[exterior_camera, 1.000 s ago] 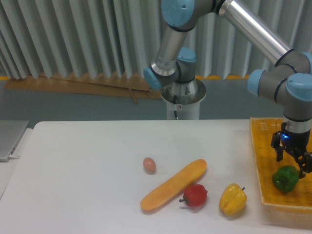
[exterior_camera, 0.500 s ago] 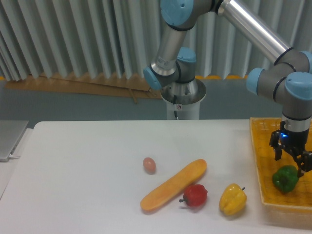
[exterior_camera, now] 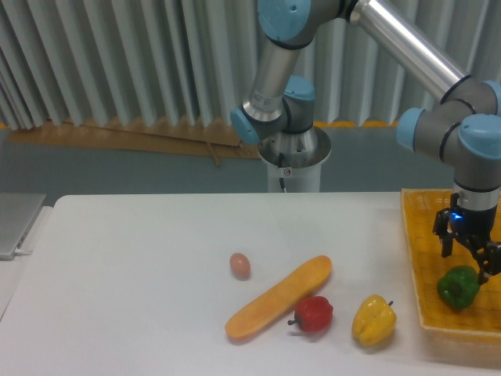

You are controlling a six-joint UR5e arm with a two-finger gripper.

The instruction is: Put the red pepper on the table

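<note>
Red pepper: the red pepper (exterior_camera: pixel 315 313) sits on the table (exterior_camera: pixel 133 266), stem pointing left, touching the lower flank of a long orange vegetable (exterior_camera: pixel 279 298) (nothing grips it, so the task looks done).
Neighbours: a yellow pepper (exterior_camera: pixel 373 319) stands just to its right, apart from it; a small brown egg (exterior_camera: pixel 239 265) lies up and to the left.
Gripper: the gripper (exterior_camera: pixel 467 258) hangs over the yellow woven basket (exterior_camera: pixel 413 258) at the right edge, fingers spread and holding nothing.
Green pepper: the green pepper (exterior_camera: pixel 459 287) rests inside the basket directly under the spread fingers; whether the tips touch it cannot be told.
Reading: the arm's position well apart from the red pepper suggests its business there is finished.
</note>
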